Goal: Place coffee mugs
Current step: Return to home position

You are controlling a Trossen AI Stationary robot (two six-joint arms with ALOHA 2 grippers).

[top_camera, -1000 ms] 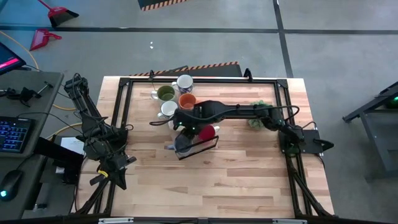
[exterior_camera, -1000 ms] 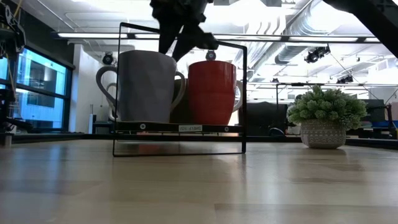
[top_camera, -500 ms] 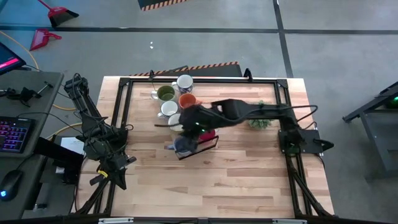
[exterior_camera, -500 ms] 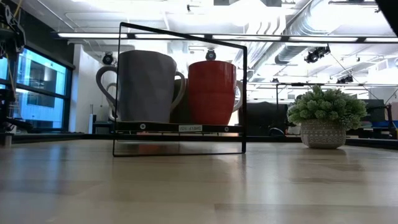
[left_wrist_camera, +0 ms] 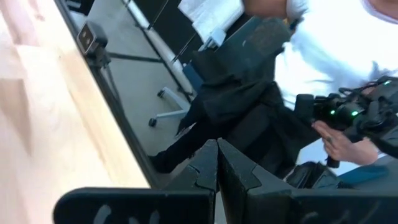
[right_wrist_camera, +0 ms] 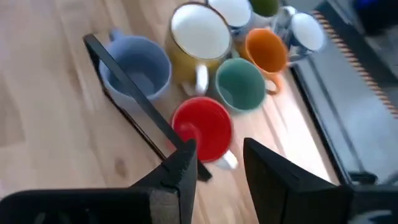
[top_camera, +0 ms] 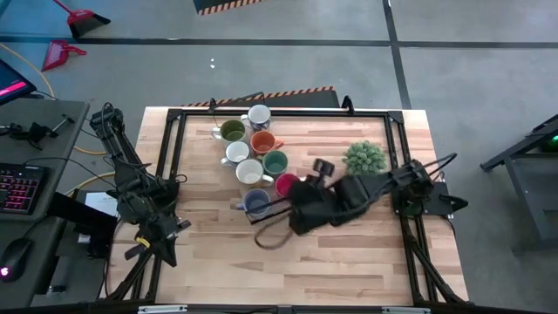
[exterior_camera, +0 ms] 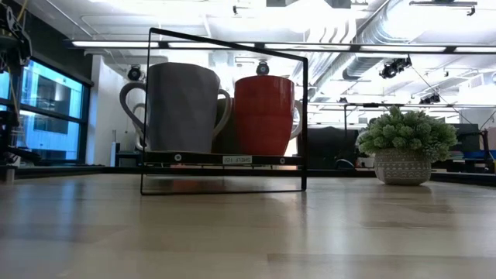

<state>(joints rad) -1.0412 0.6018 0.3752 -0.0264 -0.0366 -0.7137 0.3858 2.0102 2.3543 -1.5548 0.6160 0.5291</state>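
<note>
Several coffee mugs stand upright in the table's far-left part: a white one (top_camera: 259, 115), olive green (top_camera: 232, 131), orange (top_camera: 262, 141), two more white ones (top_camera: 236, 153), and teal (top_camera: 275, 162). A red mug (right_wrist_camera: 202, 127) and a blue mug (right_wrist_camera: 138, 70) stand on their bases on a black wire rack (exterior_camera: 225, 159). My right gripper (right_wrist_camera: 217, 149) hangs open above the table, just near and right of the red mug, with nothing between its fingers. My left gripper (left_wrist_camera: 217, 163) is shut and holds nothing, at the table's left edge (top_camera: 153, 242).
A spiky green potted plant (top_camera: 364, 157) stands to the right of the mugs. A black frame (top_camera: 174, 157) runs round the tabletop. Bare wood lies along the near half of the table. A person in a white shirt (left_wrist_camera: 348, 56) is beyond the table's edge.
My right gripper has risen from over the rack and swung toward the table's near right, rolling as it went. It stays open and has left the low view. The mugs and rack have kept their places, and the teal mug now shows.
</note>
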